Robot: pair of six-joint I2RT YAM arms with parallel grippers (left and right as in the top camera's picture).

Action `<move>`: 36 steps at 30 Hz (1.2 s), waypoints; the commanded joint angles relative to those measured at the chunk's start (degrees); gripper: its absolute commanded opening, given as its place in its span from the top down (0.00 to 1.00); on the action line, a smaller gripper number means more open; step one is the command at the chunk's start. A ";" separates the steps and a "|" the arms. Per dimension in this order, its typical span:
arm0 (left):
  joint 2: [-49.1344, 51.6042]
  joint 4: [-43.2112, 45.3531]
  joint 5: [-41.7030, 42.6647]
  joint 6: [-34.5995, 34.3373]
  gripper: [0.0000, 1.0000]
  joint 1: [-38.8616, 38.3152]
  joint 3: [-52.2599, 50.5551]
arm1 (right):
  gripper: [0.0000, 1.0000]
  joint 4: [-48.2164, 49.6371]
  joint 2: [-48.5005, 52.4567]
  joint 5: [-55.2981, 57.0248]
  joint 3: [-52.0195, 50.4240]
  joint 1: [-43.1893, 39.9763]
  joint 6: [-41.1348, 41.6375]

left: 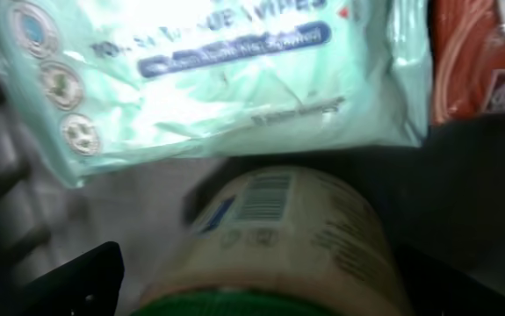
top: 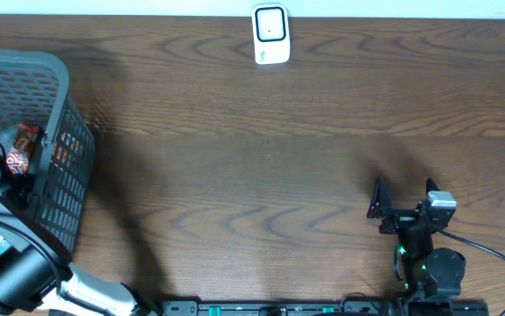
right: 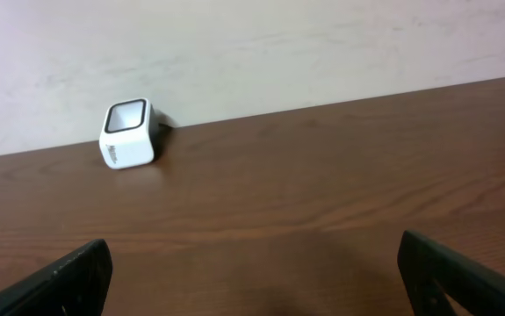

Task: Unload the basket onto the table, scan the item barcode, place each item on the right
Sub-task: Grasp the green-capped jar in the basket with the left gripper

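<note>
Both pairs of jaws stand released. Over to the right jaws first: spread wide, well above the near right part of the table (top: 261, 175), with open wood ahead of them all the way to the scanner (top: 270, 35). That small white scanner sits at the far edge, about the middle, close against the pale wall (right: 234, 53), its dark window tilted upward.

Now the left jaws: they're down inside the grey mesh basket (top: 59, 79) at the table's left edge, and from overhead the arm hides them. The wrist camera tells more. One dark fingertip (left: 81, 281) shows at the lower left, far out to the side. Between the jaws lies the item, a pale round tub (left: 322, 237) with a green lid (left: 226, 305), its barcode (left: 265, 197) turned to the lens. Whether a finger touches it cannot be made out.

Tight quarters in there: a mint-green pack of wipes (left: 208, 79) lies just beyond the tub, an orange packet (left: 467, 61) is tucked at the upper right, and the basket's dark bars crowd the left edge. Outside, the wide middle of the table lies open between basket and scanner.
</note>
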 commanded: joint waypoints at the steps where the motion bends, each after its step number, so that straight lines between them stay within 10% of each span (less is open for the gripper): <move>1: 1.81 0.02 0.48 -0.28 0.08 0.20 -0.33 | 0.01 -0.17 -0.09 0.09 -0.07 0.57 0.39; 19: -5.07 -10.08 5.51 1.70 0.36 0.20 14.62 | 0.01 -0.17 -0.09 0.09 -0.07 0.57 0.39; 28: -21.99 -10.29 29.83 2.56 0.36 -1.14 26.16 | 0.01 -0.17 -0.09 0.09 -0.07 0.57 0.39; 36: -32.63 -6.97 36.72 2.14 0.36 -22.32 26.16 | 0.01 -0.17 -0.09 0.09 -0.07 0.57 0.39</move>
